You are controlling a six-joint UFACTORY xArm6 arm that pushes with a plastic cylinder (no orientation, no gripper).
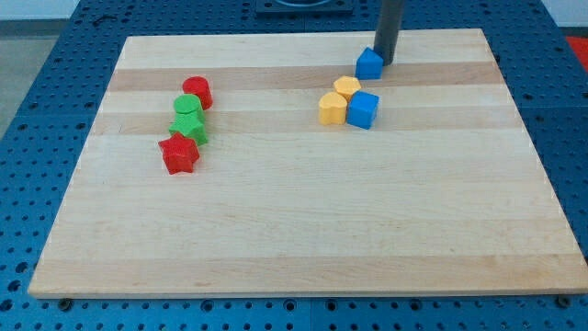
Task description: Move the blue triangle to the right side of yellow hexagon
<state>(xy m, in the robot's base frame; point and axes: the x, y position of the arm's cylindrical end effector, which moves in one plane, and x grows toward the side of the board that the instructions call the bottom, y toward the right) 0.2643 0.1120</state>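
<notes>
The blue triangle [368,63] lies near the view's top, right of centre, on the wooden board [303,221]. My tip [384,62] stands right beside it on its right, touching or nearly touching. Below it sit two yellow blocks: a yellow hexagon [346,87] and another yellow block [332,108] to its lower left. A blue cube [363,109] rests against the yellow blocks on their right.
At the view's left is a cluster: a red cylinder [197,91], a green cylinder [187,107], a green star [188,128] and a red star [179,154]. The board lies on a blue perforated table [37,110].
</notes>
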